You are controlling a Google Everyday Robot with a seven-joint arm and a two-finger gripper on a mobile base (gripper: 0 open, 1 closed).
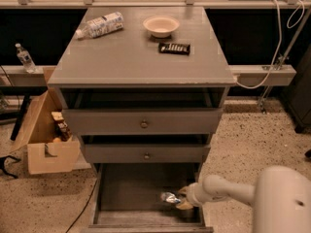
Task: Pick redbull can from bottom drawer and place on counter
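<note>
Redbull can (169,197), slim metal in silver and dark blue, is held just above the floor of the wide, shallow grey bottom drawer (121,188), which is pulled out, near its front right corner with the shiny end toward the left. We see the robot's gripper (181,199) low in that drawer at the end of a white arm (228,191) reaching in from the right, its tan fingers (184,206) clenched on the redbull can. Two upper grey drawers with round knobs (144,122) sit above. On the flat grey tabletop (136,62) of the cabinet we find a clear plastic water bottle (99,25) on its side at the back left, a pale round bowl (161,25) and a flat black candy bar (174,48) just in front of it. An open cardboard box (46,149) stands left of the cabinet on the speckled floor (252,140), and a white cable (277,47) hangs at the right.
</note>
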